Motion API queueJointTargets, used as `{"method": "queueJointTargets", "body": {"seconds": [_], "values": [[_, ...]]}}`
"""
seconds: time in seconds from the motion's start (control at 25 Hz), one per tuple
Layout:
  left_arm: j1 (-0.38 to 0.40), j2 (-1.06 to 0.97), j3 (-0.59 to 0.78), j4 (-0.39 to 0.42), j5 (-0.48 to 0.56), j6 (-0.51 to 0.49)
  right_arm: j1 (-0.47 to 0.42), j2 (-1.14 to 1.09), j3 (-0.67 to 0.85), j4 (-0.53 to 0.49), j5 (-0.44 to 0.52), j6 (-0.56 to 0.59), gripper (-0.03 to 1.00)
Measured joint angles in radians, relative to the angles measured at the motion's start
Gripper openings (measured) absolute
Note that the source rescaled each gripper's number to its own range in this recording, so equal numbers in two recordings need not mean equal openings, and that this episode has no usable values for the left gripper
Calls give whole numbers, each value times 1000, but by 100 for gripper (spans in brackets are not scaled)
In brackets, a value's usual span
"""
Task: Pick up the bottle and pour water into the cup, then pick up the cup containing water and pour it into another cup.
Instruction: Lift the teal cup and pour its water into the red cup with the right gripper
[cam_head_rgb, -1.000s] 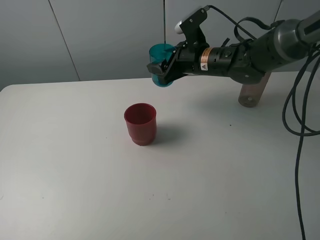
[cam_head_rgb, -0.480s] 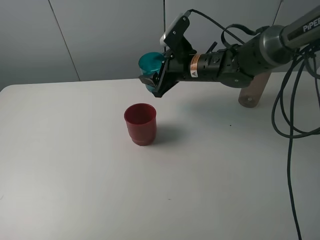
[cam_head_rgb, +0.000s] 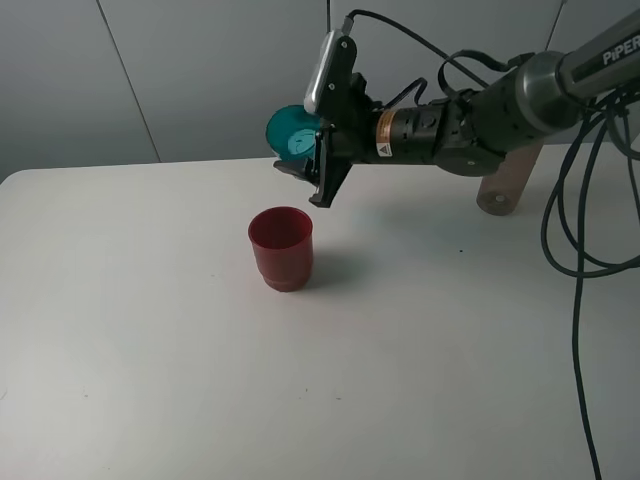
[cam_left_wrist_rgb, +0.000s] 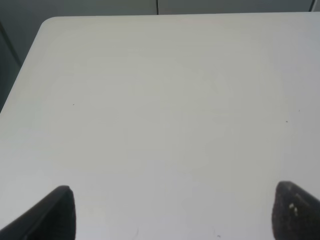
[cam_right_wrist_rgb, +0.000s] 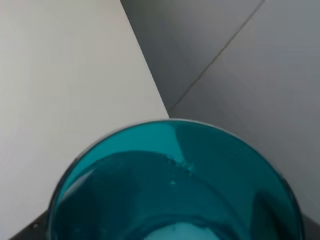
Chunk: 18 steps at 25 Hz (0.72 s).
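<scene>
The teal cup (cam_head_rgb: 288, 135) hangs in the upper centre of the high view, tipped well over on its side with its mouth facing left. The right gripper (cam_head_rgb: 308, 162) is clamped on its wall. In the right wrist view the teal cup (cam_right_wrist_rgb: 175, 190) shows its round rim and inside; whether it holds water I cannot tell. Below it and slightly left, apart from it, the dark red cup (cam_head_rgb: 281, 248) stands upright on the white table (cam_head_rgb: 150, 350). At the right edge of the table, behind the arm, stands the brown bottle (cam_head_rgb: 505, 185), mostly hidden. The left gripper (cam_left_wrist_rgb: 175, 215) is spread wide over bare table, holding nothing.
</scene>
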Motion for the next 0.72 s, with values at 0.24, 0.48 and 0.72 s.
{"method": "queueJointTargets", "body": {"seconds": [0.24,0.48,0.72], "values": [[0,0,0,0,0,4,0,0,0,-2,-20,-177,12],[0,0,0,0,0,6,0,0,0,-2,-34,-334,12],[0,0,0,0,0,4,5,0,0,7,-35,-456,12]]}}
